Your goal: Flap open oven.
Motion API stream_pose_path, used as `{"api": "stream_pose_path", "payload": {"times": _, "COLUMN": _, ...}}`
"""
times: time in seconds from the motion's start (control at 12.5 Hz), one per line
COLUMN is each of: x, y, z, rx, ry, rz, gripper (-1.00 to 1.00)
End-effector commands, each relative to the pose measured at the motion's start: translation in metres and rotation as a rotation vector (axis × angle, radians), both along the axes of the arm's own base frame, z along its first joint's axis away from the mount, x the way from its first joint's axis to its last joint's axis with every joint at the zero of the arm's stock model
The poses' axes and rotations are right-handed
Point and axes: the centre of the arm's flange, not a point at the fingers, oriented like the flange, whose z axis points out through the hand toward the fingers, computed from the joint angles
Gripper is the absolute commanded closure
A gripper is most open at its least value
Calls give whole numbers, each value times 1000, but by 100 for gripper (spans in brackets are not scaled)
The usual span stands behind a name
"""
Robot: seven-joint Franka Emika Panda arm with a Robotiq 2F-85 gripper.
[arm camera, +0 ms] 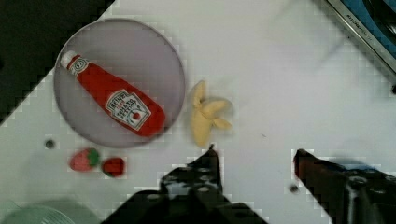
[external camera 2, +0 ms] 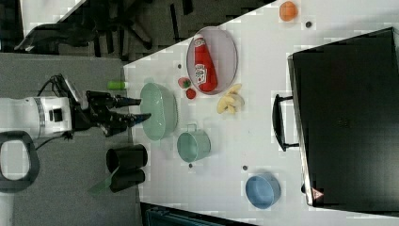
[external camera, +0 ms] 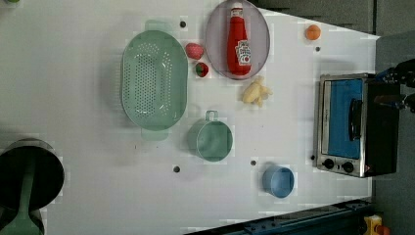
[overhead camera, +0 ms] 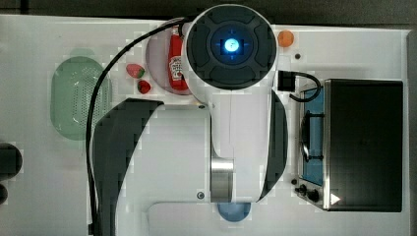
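**Oven door shut, arm yet to reach it**

Plainly, nothing of the job is done: the black boxy toaster oven (external camera: pixel 352 125) with its silver front frame stands at the left view's right edge of the white tabletop (external camera: pixel 88 147), its blue-tinted glass flap closed and the bar handle (external camera: pixel 356 119) untouched. The black gripper (arm camera: pixel 256 156) hangs high above the tabletop with its fingers (arm camera: pixel 208 163) spread and empty; reaching the handle and pulling the flap down all remains.

From the left view's left to right lie a pale green oval colander (external camera: pixel 154 81), two red strawberries (external camera: pixel 198 59), a green mug (external camera: pixel 212 139), a red ketchup bottle (external camera: pixel 238 41) on a grey round plate (external camera: pixel 215 29), a peeled yellow banana (external camera: pixel 256 91), a blue bowl (external camera: pixel 278 181) and a small orange fruit (external camera: pixel 312 32). None seems to block the flap.
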Motion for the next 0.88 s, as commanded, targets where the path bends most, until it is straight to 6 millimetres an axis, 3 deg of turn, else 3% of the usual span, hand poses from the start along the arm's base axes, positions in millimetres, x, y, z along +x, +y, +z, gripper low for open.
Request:
{"api": "stream_pose_path", "payload": {"times": 0.08, "x": -105, "y": -39, "z": 61, "rx": 36, "ry": -4, "rz": -101, "gripper": -59}}
{"api": "stream_pose_path", "payload": {"times": 0.24, "x": -105, "y": -39, "z": 61, "rx": 36, "ry": -5, "rz": -100, "gripper": -100}}
{"api": "stream_pose_path", "payload": {"times": 0.56, "x": -105, "y": -39, "z": 61, "rx": 36, "ry": -4, "rz": -100, "gripper": -100}}
{"api": "stream_pose_path", "payload": {"times": 0.64, "x": -105, "y": -39, "z": 61, "rx": 36, "ry": -4, "rz": -100, "gripper": -90}}
{"api": "stream_pose_path", "payload": {"times": 0.88, "x": -105, "y": -39, "z": 61, "rx": 36, "ry": -3, "rz": -100, "gripper": -15}}
